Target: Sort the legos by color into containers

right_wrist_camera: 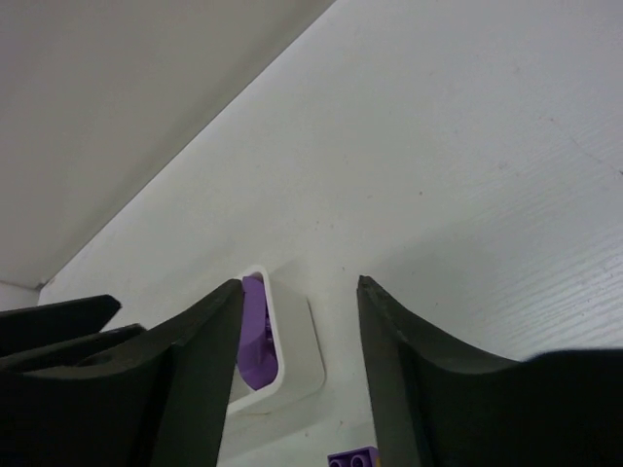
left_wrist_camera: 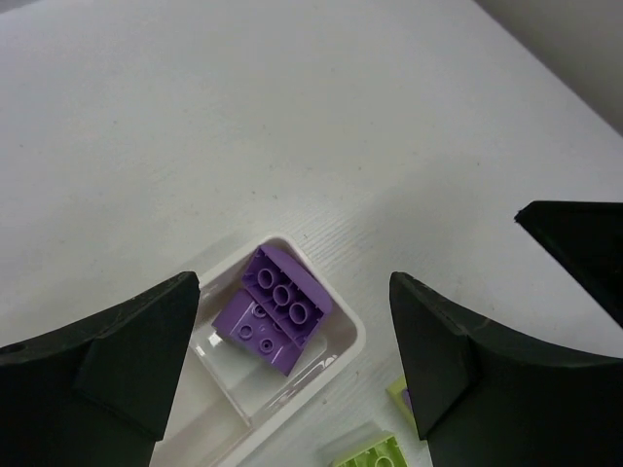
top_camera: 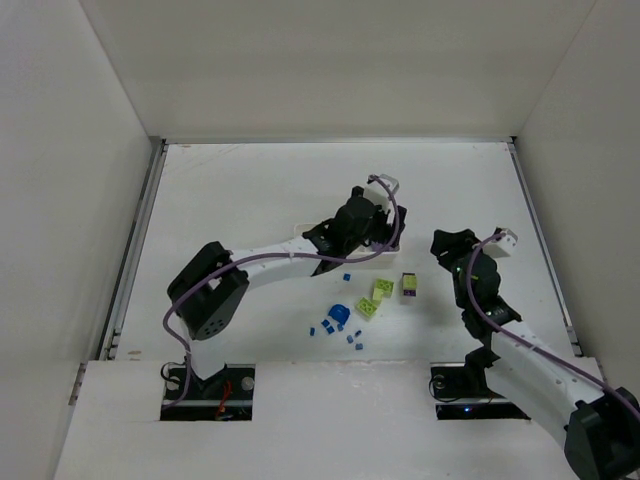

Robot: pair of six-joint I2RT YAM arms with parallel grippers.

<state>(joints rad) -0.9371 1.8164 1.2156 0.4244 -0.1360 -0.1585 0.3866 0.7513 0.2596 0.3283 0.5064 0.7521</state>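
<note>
My left gripper is open and empty, hovering over the white tray. Two purple bricks lie in the tray's end compartment, right below the jaws. In the top view the tray is mostly hidden under that arm. My right gripper is open and empty, to the right of the tray. On the table lie lime green bricks, a purple and lime brick, a round blue piece and several tiny blue bits.
White walls enclose the table on the left, back and right. The loose bricks lie between the two arms, near of the tray. A lime brick lies just outside the tray's corner. A purple brick shows at the bottom of the right wrist view.
</note>
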